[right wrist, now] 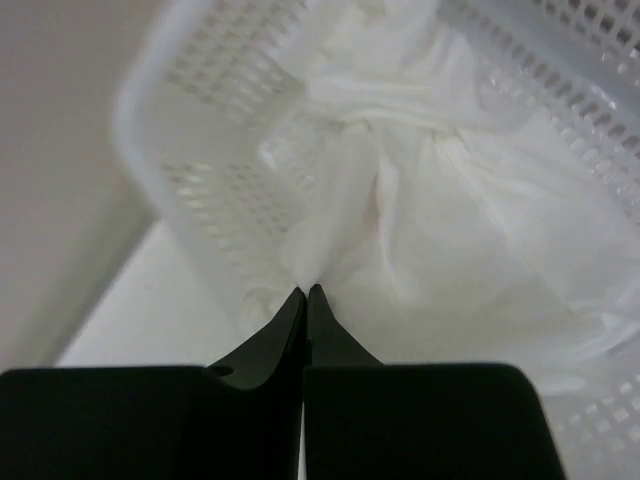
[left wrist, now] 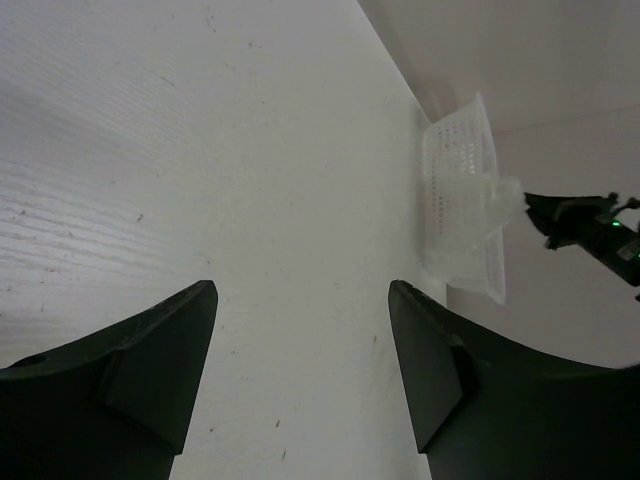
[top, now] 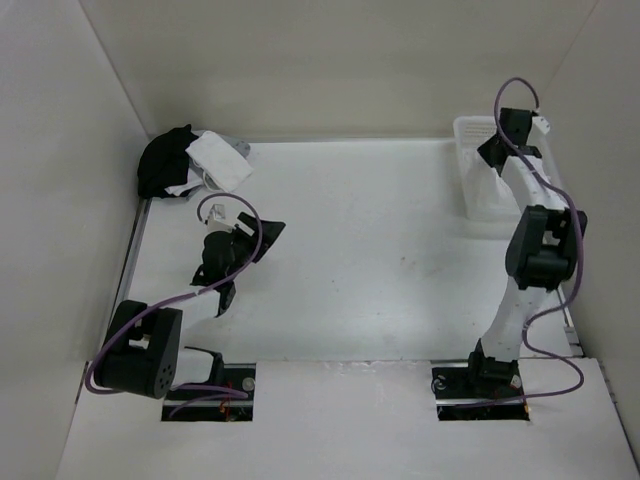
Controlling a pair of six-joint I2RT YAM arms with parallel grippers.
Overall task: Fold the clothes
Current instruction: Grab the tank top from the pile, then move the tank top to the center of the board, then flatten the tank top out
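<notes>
Where walls (top: pixel 330 60) enclose, white table (top: pixel 360 260) lies.

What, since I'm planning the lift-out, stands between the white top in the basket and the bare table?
Only the perforated wall of the basket: the white top lies inside, so it must rise over the rim. The right hand is shut on the fabric, with nothing between them.

The tank top (right wrist: pixel 420 210) ahead of the black fingers (right wrist: pixel 268 345) is plain white; the basket (right wrist: pixel 190 150) around it is white, grid-perforated.
</notes>
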